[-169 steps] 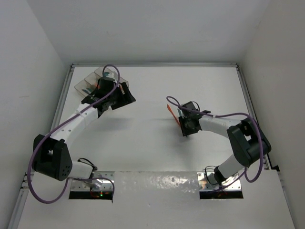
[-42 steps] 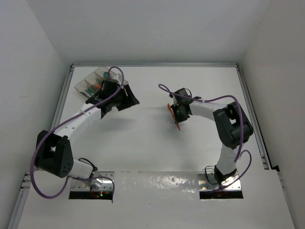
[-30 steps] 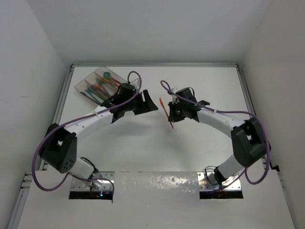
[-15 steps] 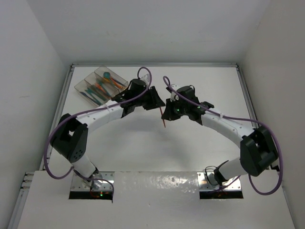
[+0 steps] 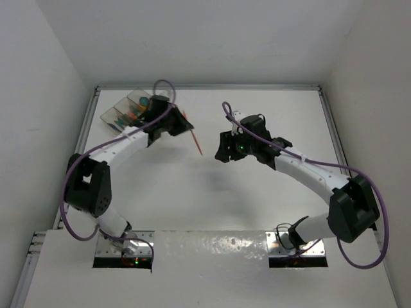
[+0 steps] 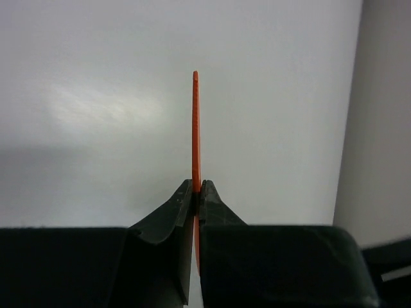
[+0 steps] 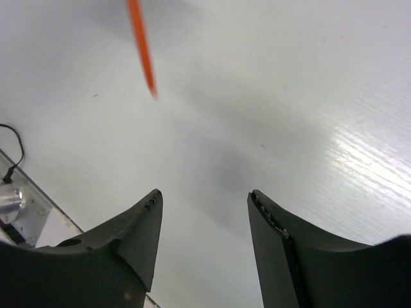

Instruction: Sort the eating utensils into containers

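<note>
A thin orange utensil [image 5: 195, 140] hangs over the table, and my left gripper [image 5: 184, 123] is shut on its middle. In the left wrist view the orange utensil [image 6: 196, 128] stands edge-on, pinched between the fingertips of the left gripper [image 6: 196, 190]. My right gripper [image 5: 222, 148] is a short way to the right of it, open and holding nothing. In the right wrist view the orange tip [image 7: 142, 51] shows at the top, far ahead of the open right gripper [image 7: 204, 197]. The clear divided tray [image 5: 110, 114] at the back left holds several teal, blue and orange utensils [image 5: 134, 114]; my left arm hides its right part.
White walls enclose the table on the left, back and right. The arm bases and two metal mounting plates [image 5: 123, 251] line the near edge. Purple cables loop above both arms.
The right gripper has opened and let go of the orange utensil. The left gripper has shut on it and carried it back and left, toward the tray.
</note>
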Controlling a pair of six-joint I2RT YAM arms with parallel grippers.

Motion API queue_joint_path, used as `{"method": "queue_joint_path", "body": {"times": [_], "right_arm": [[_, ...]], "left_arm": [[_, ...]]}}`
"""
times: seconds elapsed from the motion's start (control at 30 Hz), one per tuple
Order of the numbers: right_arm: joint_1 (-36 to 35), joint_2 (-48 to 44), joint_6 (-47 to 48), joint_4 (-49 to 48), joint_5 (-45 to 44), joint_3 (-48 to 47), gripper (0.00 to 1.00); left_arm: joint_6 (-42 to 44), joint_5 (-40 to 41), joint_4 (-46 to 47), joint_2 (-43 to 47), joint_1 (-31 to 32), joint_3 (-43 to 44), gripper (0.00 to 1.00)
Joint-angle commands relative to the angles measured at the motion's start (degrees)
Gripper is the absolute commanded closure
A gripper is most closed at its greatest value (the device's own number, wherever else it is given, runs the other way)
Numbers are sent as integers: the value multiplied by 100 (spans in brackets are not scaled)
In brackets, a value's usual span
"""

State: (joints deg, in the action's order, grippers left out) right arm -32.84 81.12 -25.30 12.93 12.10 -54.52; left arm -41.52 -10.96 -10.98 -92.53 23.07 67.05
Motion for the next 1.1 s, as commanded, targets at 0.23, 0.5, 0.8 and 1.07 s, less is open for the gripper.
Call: {"method": "queue_joint_path", "body": {"times": [0.23, 0.5, 0.8, 1.07], "right_arm": [[-38, -702, 429, 377, -753, 354, 41], [-29, -896, 561, 579, -963, 513, 38], [-29, -1089, 570, 808, -1192, 653, 34], [-29, -1388, 500, 1010, -1587, 689, 20]], "left_arm": [[750, 735, -905, 62, -3456, 879, 100], [847, 964, -915, -959, -3968, 1504, 100], [821, 605, -774, -1760, -3959, 1725, 88], [1031, 551, -870, -1040, -3810, 1294, 49]]}}
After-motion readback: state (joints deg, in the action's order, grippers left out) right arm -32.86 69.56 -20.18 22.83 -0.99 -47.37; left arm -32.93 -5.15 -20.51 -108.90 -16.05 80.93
